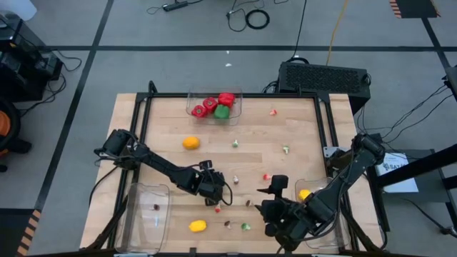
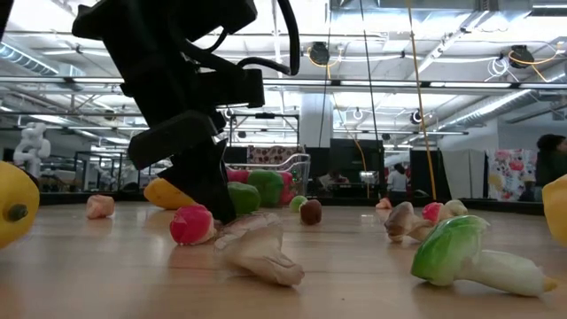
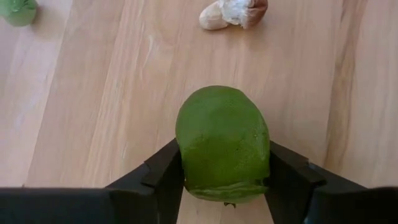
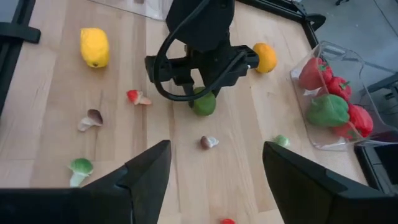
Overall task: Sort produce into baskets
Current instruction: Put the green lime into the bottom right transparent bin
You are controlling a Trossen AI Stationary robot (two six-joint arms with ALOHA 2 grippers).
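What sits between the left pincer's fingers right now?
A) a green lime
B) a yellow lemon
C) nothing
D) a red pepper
A: the left wrist view shows the green lime sitting between the left pincer's two dark fingers on the wooden table.

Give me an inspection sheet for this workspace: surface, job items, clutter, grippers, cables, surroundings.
Surface: wooden table, black frame.
Job's things: far bin holds red and green peppers; left bin and right bin at near corners; orange, lemon and small bits loose.
Clutter: nothing seen.
Grippers: left gripper low at centre, fingers either side of a lime, touching it; right gripper open, near the right bin, nothing between its fingers.
Cables: loose leads on the floor beyond the table.
Surroundings: black case behind the table; people far off.
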